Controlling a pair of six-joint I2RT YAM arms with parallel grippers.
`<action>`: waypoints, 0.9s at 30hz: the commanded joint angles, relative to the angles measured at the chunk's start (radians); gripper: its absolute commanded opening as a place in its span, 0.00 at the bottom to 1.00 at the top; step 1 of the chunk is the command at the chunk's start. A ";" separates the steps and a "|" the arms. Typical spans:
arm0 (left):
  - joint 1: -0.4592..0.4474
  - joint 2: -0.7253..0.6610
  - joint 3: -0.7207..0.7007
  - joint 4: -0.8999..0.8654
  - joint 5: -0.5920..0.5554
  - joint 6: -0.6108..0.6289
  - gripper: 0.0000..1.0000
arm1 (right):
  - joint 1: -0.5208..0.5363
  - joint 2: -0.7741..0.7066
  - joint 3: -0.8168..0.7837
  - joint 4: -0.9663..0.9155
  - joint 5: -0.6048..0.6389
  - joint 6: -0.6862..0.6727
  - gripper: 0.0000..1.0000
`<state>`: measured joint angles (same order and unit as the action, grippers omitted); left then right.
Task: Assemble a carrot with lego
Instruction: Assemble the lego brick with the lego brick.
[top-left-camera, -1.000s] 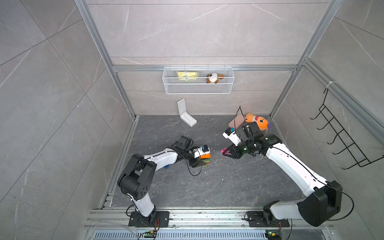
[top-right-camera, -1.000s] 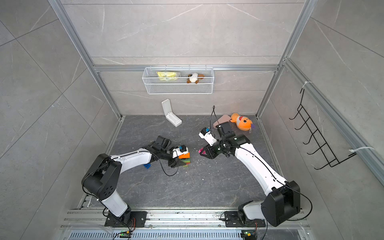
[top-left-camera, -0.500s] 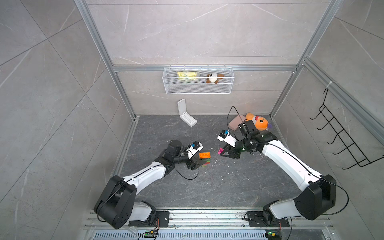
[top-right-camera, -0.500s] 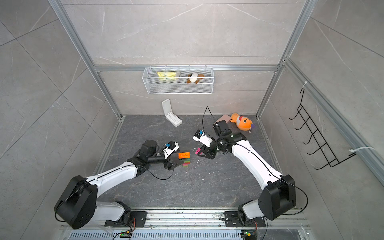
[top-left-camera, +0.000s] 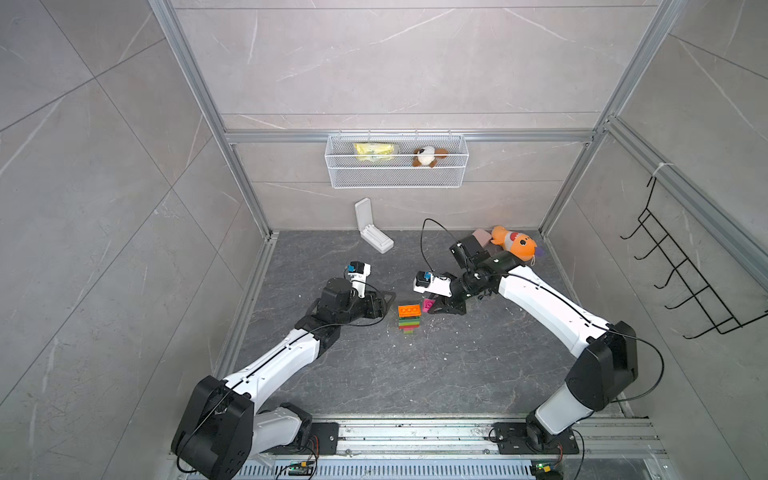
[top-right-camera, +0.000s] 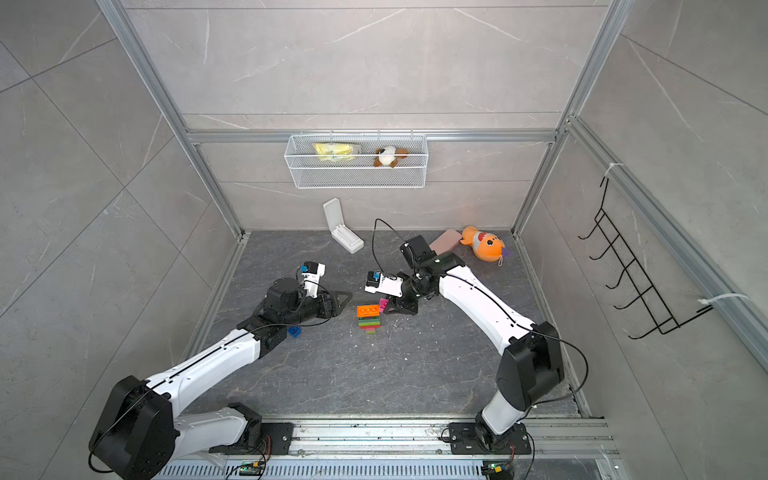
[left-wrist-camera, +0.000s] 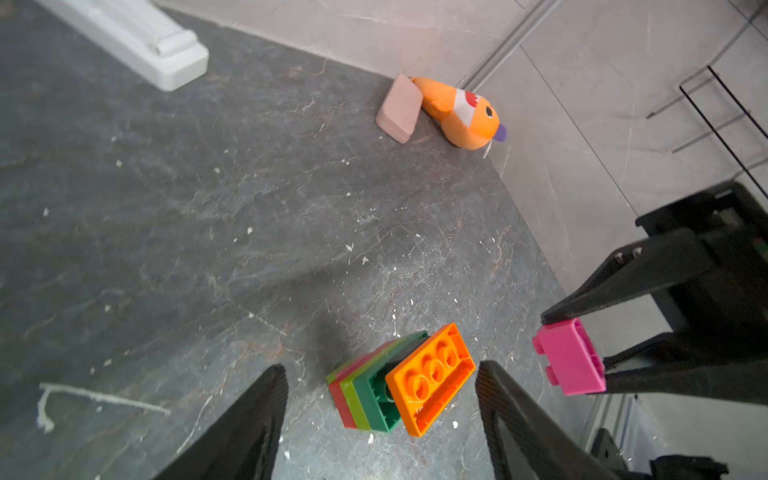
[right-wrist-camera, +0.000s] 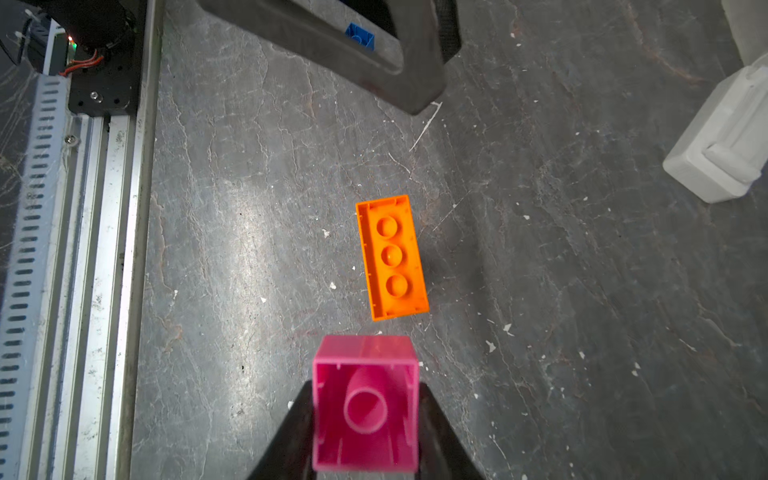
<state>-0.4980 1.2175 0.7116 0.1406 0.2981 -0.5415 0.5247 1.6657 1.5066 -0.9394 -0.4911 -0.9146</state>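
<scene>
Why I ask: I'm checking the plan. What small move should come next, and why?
Probably slide the left claw forward around the carrot and close on it. Its jaws stand open and empty, the carrot stands loose, and the right claw holds a pink brick, studs facing the hollow underside of the orange brick.

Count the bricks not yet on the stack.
2: pink brick in the right claw beside the stack; blue brick on the floor by the left arm. Others may be hidden.

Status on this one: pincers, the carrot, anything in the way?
Left pincer open, clear of the carrot. Right pincer shut on pink brick. Carrot upright on floor. Nothing between them; blue brick by left arm.
</scene>
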 joint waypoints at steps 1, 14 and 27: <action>0.008 -0.008 0.062 -0.117 0.010 -0.142 0.76 | 0.016 0.057 0.068 -0.089 0.050 -0.070 0.22; 0.009 0.131 0.129 -0.165 0.220 -0.234 0.65 | 0.042 0.165 0.188 -0.177 0.071 -0.151 0.19; 0.013 0.185 0.147 -0.174 0.268 -0.219 0.62 | 0.054 0.225 0.245 -0.202 0.074 -0.166 0.18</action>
<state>-0.4923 1.3975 0.8200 -0.0303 0.5346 -0.7605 0.5713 1.8736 1.7256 -1.1046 -0.4175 -1.0630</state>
